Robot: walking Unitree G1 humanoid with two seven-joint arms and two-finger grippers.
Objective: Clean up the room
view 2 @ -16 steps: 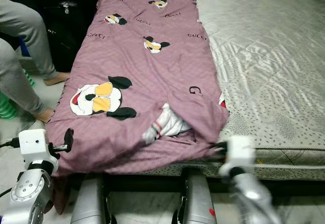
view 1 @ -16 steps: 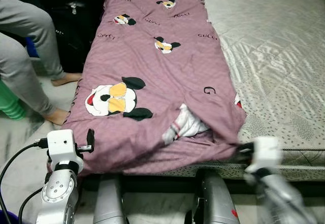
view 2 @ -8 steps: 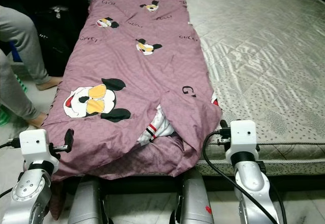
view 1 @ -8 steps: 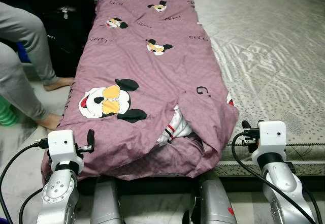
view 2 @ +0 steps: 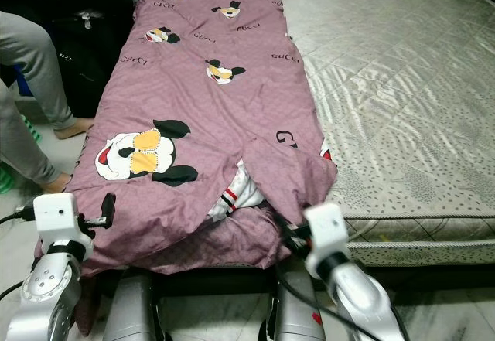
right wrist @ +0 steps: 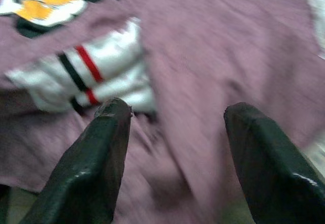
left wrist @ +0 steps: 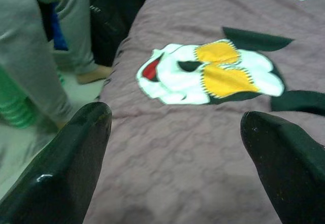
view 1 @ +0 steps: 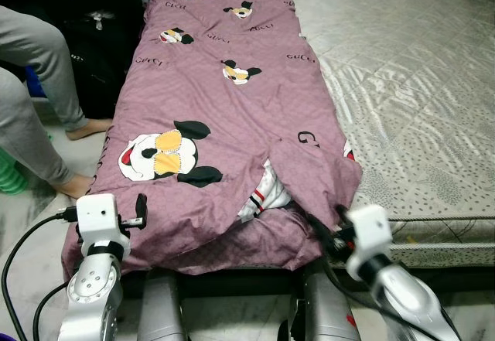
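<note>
- Left eye view caught the shift: half a second before, the right gripper [view 1: 334, 229] sat out beside the mattress edge; now it had swung inward to the folded foot corner of the purple quilt [view 1: 224, 109], blurred with motion.
- Right wrist view showed its two black fingers [right wrist: 96, 168] spread wide with nothing between them, aimed at the quilt fold and at the white striped cloth [right wrist: 86, 69] poking out from under it.
- By my reading, that was the reach-in before a grasp on the quilt corner, so the tidying looked barely started.
- Left gripper [view 1: 139, 211] hovered at the quilt's near left corner, fingers [left wrist: 66, 168] apart and empty, the cartoon mouse print [left wrist: 213, 71] just ahead of them.
- The quilt lay along the left strip of the bed, its foot end drooping over the edge; the bare mattress [view 1: 418, 86] stretched to the right.
- A person's legs [view 1: 39, 101] stood on the floor just beside the bed's left side, near a green stool [view 1: 11, 175].
- Those legs could crowd any pull toward the left.
</note>
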